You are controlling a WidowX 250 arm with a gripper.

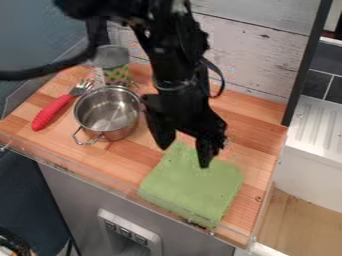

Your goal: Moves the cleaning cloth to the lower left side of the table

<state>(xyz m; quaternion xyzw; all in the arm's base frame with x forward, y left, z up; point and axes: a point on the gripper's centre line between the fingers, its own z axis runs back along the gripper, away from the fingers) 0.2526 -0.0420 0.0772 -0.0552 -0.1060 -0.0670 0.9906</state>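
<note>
The black gripper (184, 150) hangs over the middle of the wooden table, its two fingers spread apart with nothing between them. Below and partly behind them lies the green cleaning cloth (194, 190), flat on the table's right-hand part and reaching to the front edge. One fingertip overlaps the cloth's upper part; whether it touches the cloth, I cannot tell. The wooden table (257, 135) shows around the cloth.
Left of the gripper stands a metal pot (107, 112) with handles. A fork with a red handle (52, 111) lies at the left, and a patterned cup (115, 67) stands behind the pot. A clear rail (87, 172) runs along the front edge.
</note>
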